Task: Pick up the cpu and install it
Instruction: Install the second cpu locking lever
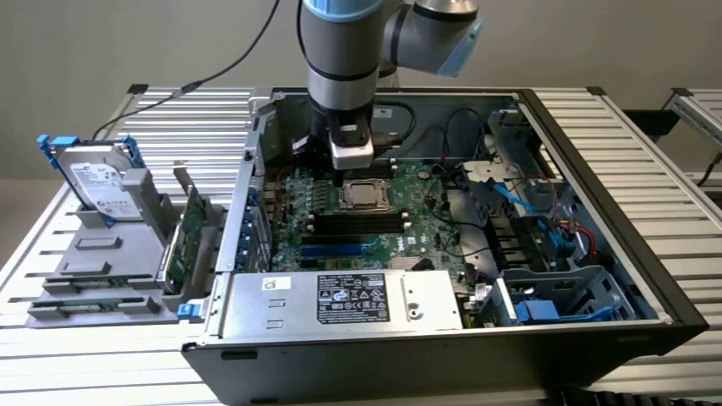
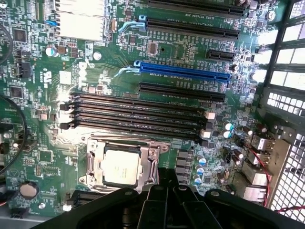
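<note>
Claw (image 2: 164, 191) shut, empty, hovering over open black computer case (image 1: 631, 245); flat square silver cpu (image 2: 120, 167) seated in metal-framed socket (image 2: 152, 157).

Place: robotics lab or test bench
Evidence: slatted aluminium table (image 1: 631, 161), opened computer case (image 1: 587, 279), robot arm (image 1: 344, 51), parts fixture (image 1: 101, 254) lower left.

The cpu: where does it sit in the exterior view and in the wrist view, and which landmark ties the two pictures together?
Exterior view: the cpu lies in its socket on the motherboard, inside the open case, just below the arm's tool.
Wrist view: the cpu lies in the metal socket frame, close to the dark tool body.
Shared landmark: the black memory slots beside the socket.
</note>
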Controlling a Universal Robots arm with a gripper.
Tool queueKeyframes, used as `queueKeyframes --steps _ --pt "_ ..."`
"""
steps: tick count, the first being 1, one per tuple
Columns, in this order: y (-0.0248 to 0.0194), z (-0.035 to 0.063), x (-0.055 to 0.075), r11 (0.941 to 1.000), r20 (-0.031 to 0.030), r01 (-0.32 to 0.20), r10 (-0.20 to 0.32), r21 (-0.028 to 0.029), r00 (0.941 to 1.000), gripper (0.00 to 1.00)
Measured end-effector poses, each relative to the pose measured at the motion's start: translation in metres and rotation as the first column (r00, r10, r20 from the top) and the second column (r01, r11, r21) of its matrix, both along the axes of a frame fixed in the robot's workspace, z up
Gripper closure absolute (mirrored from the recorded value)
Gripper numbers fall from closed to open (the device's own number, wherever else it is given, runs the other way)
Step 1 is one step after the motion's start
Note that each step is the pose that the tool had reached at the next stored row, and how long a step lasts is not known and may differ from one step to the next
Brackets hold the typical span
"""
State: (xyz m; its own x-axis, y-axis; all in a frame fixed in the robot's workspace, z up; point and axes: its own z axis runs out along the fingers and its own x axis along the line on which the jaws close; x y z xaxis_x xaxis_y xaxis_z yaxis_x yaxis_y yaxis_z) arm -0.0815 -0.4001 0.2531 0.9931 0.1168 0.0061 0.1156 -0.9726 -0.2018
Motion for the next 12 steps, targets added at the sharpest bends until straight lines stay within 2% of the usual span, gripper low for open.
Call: queueKeyframes --steps 3,5,7,10,12 --pt "0.0002 0.0034 0.0001 1.0 0.0142 -0.002 0.002 -0.0028 0.9999 0.89" --pt "0.0002 0.0047 0.0002 1.0 0.0231 -0.003 0.004 -0.0093 0.9997 0.89" --pt "0.0002 0.0059 0.0003 0.9998 0.0317 -0.004 0.005 -0.0187 0.9995 0.89" --pt "0.0002 0.0076 0.0003 0.9993 0.0432 -0.005 0.007 -0.0369 0.999 0.89" --pt "0.0001 0.0097 0.0002 0.9988 0.0474 -0.006 0.008 -0.0491 0.9988 0.89"
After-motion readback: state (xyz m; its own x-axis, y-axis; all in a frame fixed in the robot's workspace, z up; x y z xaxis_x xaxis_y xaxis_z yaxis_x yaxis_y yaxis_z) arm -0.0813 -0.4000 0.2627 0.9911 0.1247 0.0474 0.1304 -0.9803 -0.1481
